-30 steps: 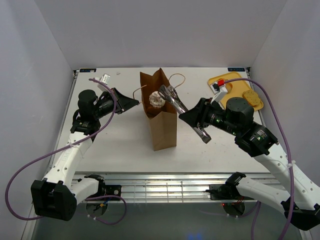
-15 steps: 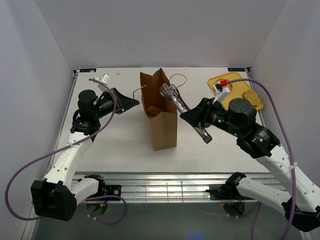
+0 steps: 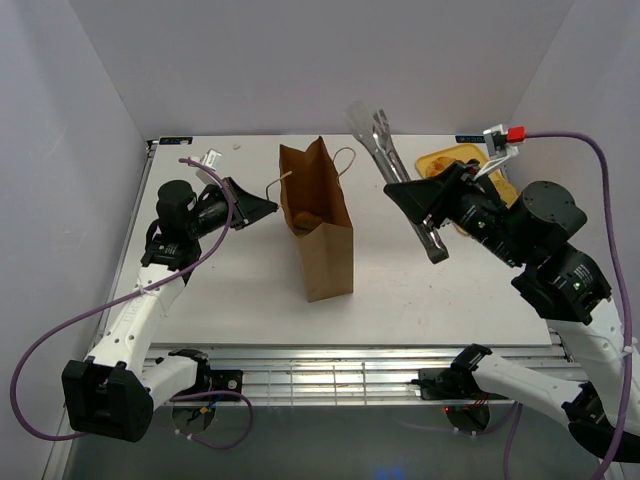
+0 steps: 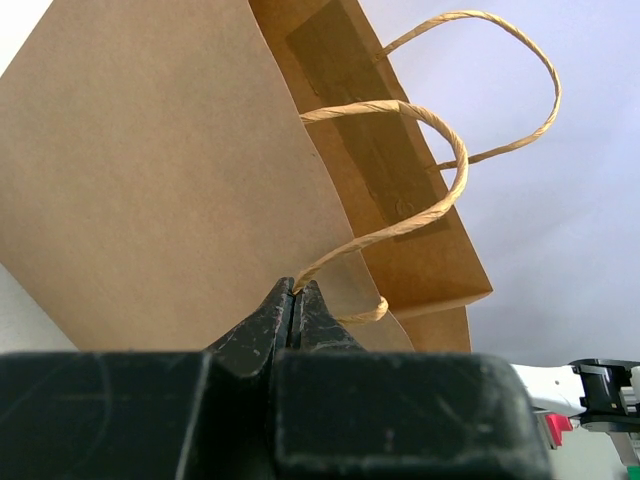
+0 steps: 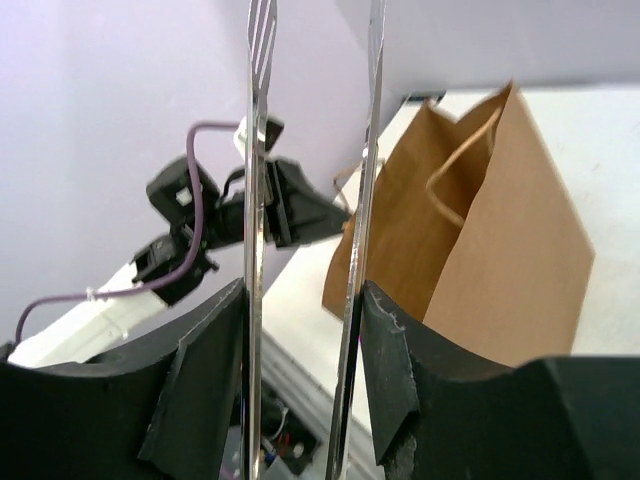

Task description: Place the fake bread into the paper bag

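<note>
Fingers, left gripper (image 4: 296, 300): pressed together on the twisted handle (image 4: 400, 225) of the paper bag (image 3: 325, 245).
Fingers, right gripper (image 5: 300, 340): clamped around metal tongs (image 3: 385, 150), which are held high, blades parted and empty.
Fake bread (image 3: 306, 215): one golden-brown piece is seen inside the bag.
Bag: stood upright, mouth open, mid-bench.
Bench (image 3: 230, 290): white; a yellow tray (image 3: 447, 155) is set at the far right corner.
Room: pale walls (image 3: 300, 60) are seen on three sides.

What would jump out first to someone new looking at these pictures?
A tall brown kraft paper bag stands upright at the centre of the white table, its twisted paper handle pinched by the left gripper. To its right, the right gripper holds silver metal tongs, raised and empty.
</note>
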Action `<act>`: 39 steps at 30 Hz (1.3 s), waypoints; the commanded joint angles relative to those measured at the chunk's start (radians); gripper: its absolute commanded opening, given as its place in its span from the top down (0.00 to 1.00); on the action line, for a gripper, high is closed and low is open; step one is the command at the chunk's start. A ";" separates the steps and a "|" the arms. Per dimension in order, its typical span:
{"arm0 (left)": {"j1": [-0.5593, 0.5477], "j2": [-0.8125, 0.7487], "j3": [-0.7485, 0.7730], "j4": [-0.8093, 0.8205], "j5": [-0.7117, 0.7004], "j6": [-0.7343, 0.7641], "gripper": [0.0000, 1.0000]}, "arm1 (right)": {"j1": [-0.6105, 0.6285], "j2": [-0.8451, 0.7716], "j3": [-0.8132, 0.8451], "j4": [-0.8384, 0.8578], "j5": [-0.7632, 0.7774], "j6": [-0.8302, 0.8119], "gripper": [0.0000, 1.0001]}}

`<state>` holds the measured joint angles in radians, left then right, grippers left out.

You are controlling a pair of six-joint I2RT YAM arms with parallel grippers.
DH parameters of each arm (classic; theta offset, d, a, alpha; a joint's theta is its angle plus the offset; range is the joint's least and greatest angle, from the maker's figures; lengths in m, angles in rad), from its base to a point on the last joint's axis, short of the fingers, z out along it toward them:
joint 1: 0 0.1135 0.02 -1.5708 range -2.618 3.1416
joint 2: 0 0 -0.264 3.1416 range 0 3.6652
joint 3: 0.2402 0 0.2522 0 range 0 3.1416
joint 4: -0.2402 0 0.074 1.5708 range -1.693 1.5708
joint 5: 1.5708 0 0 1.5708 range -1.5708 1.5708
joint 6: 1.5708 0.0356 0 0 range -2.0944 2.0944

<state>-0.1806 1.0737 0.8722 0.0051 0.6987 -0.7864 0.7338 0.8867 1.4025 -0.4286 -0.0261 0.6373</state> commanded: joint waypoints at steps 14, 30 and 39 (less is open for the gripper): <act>-0.003 0.012 0.025 -0.094 -0.024 0.055 1.00 | -0.463 0.273 0.168 -0.016 0.043 -0.235 0.48; -0.003 0.054 -0.009 0.052 0.087 0.013 1.00 | -1.053 0.282 -0.468 0.411 -0.581 0.039 0.48; -0.003 0.057 -0.019 0.090 0.108 0.003 1.00 | -1.200 0.455 -0.711 0.839 -0.842 0.278 0.47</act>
<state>-0.1806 1.1324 0.8715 0.0692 0.7864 -0.7792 -0.4477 1.3006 0.7208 0.1555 -0.7181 0.8009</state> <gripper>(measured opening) 0.077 0.532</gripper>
